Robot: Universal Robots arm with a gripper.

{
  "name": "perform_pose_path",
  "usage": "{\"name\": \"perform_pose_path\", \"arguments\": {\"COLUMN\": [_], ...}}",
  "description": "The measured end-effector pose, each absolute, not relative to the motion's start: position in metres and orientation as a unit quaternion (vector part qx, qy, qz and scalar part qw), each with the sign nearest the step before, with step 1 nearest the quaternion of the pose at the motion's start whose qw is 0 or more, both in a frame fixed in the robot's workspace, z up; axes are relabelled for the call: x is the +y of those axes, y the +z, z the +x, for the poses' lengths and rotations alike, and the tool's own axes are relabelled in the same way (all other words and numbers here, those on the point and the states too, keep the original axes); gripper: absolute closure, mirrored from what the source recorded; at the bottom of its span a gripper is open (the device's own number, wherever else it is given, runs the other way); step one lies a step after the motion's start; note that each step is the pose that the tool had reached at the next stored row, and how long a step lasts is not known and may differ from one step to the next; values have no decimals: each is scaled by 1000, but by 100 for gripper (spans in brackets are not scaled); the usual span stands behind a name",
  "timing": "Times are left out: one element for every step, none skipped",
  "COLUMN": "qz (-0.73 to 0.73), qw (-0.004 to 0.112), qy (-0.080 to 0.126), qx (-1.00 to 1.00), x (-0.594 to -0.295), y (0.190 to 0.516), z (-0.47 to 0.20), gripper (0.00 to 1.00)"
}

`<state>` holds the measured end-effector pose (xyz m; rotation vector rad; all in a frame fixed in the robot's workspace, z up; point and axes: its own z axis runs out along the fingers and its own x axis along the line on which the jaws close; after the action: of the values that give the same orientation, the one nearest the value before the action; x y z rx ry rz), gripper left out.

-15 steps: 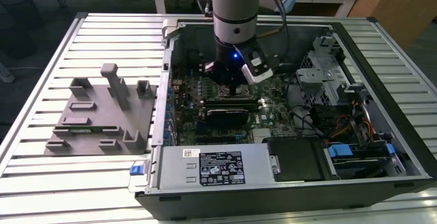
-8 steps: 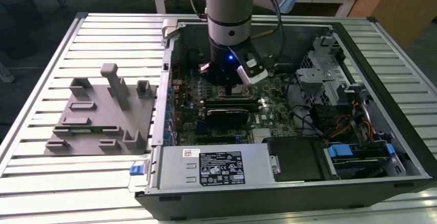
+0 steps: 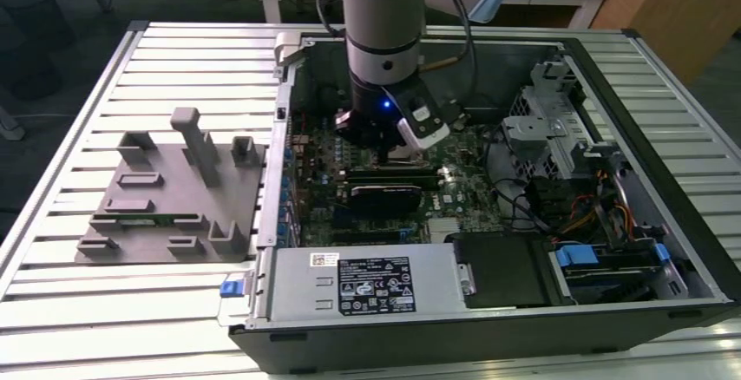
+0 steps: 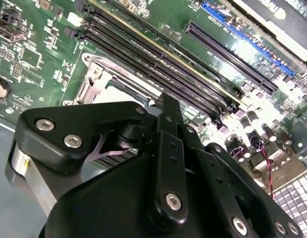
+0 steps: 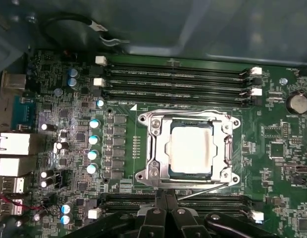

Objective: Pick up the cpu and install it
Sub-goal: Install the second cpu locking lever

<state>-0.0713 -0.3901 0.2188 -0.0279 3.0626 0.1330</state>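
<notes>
I hold my pincer (image 3: 400, 141) low inside the open computer case (image 3: 602, 311), just above the motherboard (image 5: 69, 99). The cpu (image 5: 191, 149) already lies in its socket (image 5: 152, 148), flat and square, with the metal frame around it. So I judge the picking and the placing are done. A thin lever wire (image 5: 203, 191) lies along the socket edge nearest my pincer; I cannot tell if it is locked, so the securing may be left.

In the first wrist view my fingertips (image 5: 166, 210) stand close together, with nothing between them, just beside the socket edge and not touching the chip. I judge the pincer is closed and empty.

Around the socket there are long memory slots (image 5: 178, 77) on one side and more slots on the other side, under my pincer. A row of small capacitors (image 5: 94, 146) stands near. In the exterior view, the grey tray (image 3: 162, 198) rests on the slatted tabletop (image 3: 93, 311) at the exterior view's left, right beside the case. The power supply (image 3: 359, 280) and the cables (image 3: 602, 215) are near, but nothing covers the socket.
</notes>
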Motion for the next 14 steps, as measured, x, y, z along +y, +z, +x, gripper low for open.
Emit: {"name": "perform_pose_path", "arguments": {"qz": [-10, -10, -11, -12, -12, -12, -13, -13, -13, -13, -13, -14, -14, -14], "qw": [38, 38, 38, 38, 38, 38, 38, 38, 38, 38, 38, 38, 38, 38], "qy": [44, 46, 47, 48, 49, 49, 50, 52, 53, 55, 57, 59, 60, 60], "qx": [998, 998, 998, 998, 998, 998, 998, 998, 998, 998, 998, 997, 997, 997], "x": [-391, -391, -392, -393, -393, -394, -395, -395, -396, -397, -399, -399, -400, -400], "y": [218, 217, 216, 216, 215, 214, 214, 213, 213, 213, 212, 212, 212, 212], "z": [-72, -73, -73, -74, -74, -75, -75, -76, -76, -76, -77, -77, -77, -77], "gripper": [89, 89, 89, 89, 89, 89, 89, 89, 89, 89, 89, 89, 89, 89]}}
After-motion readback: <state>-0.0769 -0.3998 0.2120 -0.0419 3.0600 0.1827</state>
